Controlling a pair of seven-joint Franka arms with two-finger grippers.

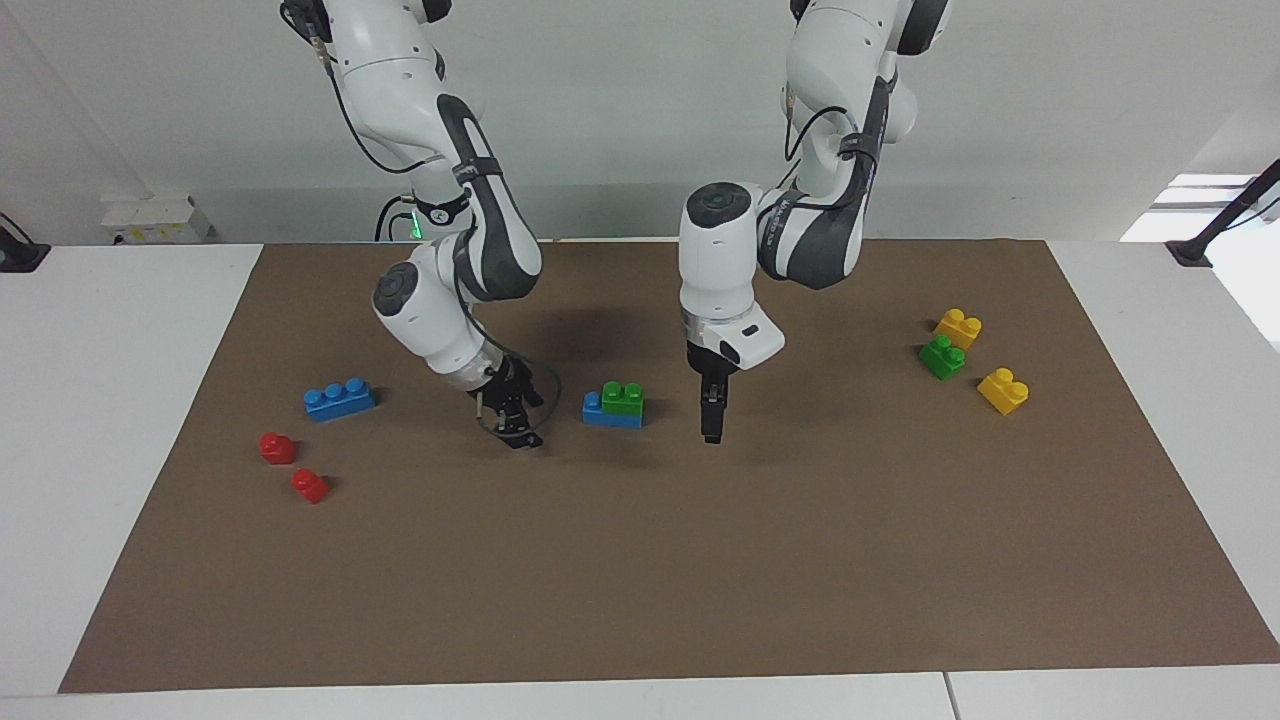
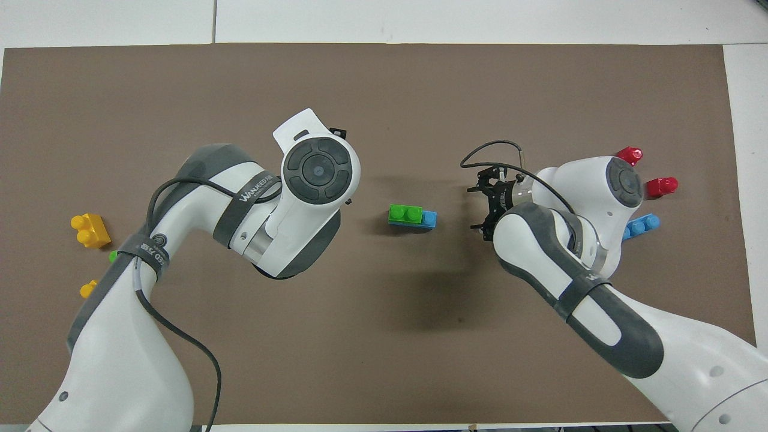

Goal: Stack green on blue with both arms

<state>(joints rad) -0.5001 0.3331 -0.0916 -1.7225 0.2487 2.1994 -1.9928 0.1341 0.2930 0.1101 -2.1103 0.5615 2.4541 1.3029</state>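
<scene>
A green (image 1: 624, 396) (image 2: 404, 213) two-stud brick sits on a long blue (image 1: 598, 411) (image 2: 429, 219) brick at mid-mat, leaving one blue stud bare toward the right arm's end. My right gripper (image 1: 517, 424) (image 2: 475, 207) hangs low beside this stack on the right arm's side, apart from it, open and holding nothing. My left gripper (image 1: 711, 424) points straight down on the stack's other flank, also apart from it and holding nothing. In the overhead view its own wrist hides it.
A second blue brick (image 1: 340, 399) (image 2: 643, 225) and two red bricks (image 1: 277, 447) (image 1: 310, 485) lie toward the right arm's end. Another green brick (image 1: 942, 356) and two yellow ones (image 1: 957, 327) (image 1: 1003, 390) lie toward the left arm's end, all on the brown mat (image 1: 640, 580).
</scene>
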